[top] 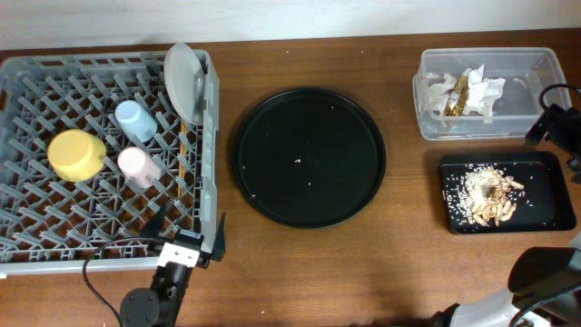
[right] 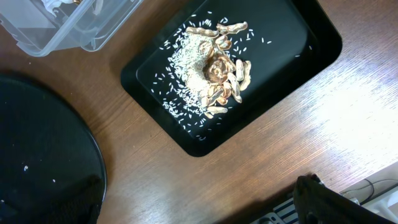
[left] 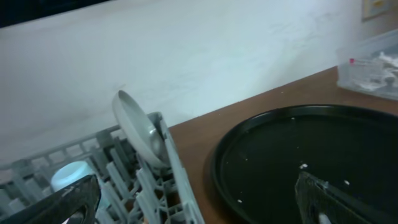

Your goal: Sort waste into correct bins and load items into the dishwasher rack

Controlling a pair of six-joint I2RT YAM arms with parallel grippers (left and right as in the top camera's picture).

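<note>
The grey dishwasher rack [top: 91, 64] fills the left of the table. In it sit a yellow bowl [top: 77, 154], a light blue cup [top: 134, 120], a pink cup [top: 138, 165], brown chopsticks [top: 184, 154] and an upright pale plate [top: 184, 82]. Crumpled wrappers [top: 467, 91] lie in the clear tub [top: 531, 64]. Rice and peanut shells [top: 488, 193] lie in the shallow black tray [top: 545, 177]. My left gripper [left: 199, 208] hangs open and empty over the rack's near right corner. My right gripper [right: 193, 205] is open and empty over bare wood, near the food scraps [right: 211, 62].
A large round black tray [top: 309, 127] with a few rice grains lies in the middle, between rack and bins. The right arm [top: 545, 272] is at the front right corner. My black right gripper with its cable [top: 556, 118] hangs at the right edge beside the tub.
</note>
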